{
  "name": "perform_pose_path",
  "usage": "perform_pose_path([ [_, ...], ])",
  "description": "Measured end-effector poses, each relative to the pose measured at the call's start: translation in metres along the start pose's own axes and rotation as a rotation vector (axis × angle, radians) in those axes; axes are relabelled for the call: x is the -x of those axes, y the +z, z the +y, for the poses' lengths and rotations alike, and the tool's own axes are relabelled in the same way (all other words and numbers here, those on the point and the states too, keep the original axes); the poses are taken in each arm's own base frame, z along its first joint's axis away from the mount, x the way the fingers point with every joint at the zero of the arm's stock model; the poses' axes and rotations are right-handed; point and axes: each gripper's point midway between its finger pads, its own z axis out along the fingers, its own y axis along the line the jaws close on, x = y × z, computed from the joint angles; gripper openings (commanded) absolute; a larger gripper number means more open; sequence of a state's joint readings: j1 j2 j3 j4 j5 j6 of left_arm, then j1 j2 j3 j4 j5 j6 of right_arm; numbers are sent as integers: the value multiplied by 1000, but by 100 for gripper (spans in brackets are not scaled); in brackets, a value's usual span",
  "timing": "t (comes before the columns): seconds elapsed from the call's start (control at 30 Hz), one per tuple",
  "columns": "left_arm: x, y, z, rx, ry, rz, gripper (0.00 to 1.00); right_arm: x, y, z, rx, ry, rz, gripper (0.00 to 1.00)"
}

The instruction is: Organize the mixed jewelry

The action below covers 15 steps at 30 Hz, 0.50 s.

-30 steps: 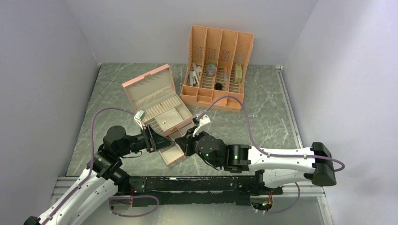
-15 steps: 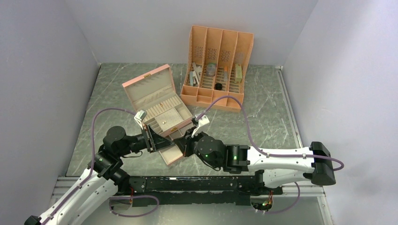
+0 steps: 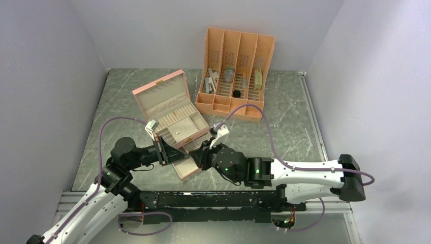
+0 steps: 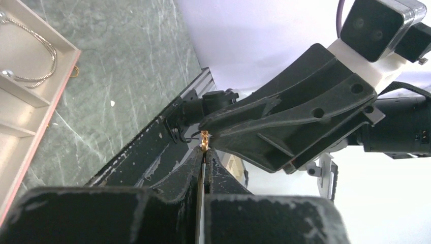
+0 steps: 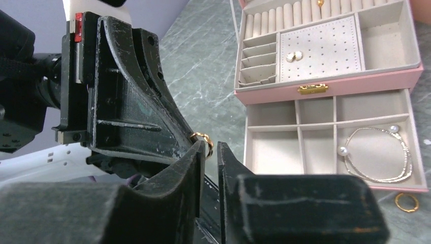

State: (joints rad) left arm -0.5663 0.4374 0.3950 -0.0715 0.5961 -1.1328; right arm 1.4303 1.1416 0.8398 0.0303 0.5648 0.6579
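Where the two arms met in front of the open pink hinged jewellery box (image 3: 170,104), the black left gripper (image 4: 204,155) had its jaws pinched on a tiny gold-coloured metal ring (image 4: 205,138), held clear of the grey-green marbled worktop (image 3: 289,127). The black right gripper (image 5: 209,152) sat close against that ring, jaws only narrowly parted. Further right, a second loose gold hoop (image 5: 406,202) lay on the worktop just beside the box's open drawer (image 5: 325,122).

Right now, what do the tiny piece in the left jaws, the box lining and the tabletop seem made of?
Ring: shiny gold-coloured metal, by its bright glints; solid or plated cannot be told. Box lining: pale, matte, velvet-like fabric, no gloss. Table: grey-green with white veins, stone or a stone-look print.
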Motion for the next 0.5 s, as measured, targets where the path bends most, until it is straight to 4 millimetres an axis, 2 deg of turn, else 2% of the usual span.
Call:
perform_pose_path([
  [0.17,0,0,3,8,97,8,5,9,-16,1,27,-1,6,35],
  [0.33,-5,1,2,-14,198,63,5,19,-33,4,87,-18,24,37],
  [0.5,-15,1,-9,-102,275,139,5,26,-48,9,175,-40,60,39],
])
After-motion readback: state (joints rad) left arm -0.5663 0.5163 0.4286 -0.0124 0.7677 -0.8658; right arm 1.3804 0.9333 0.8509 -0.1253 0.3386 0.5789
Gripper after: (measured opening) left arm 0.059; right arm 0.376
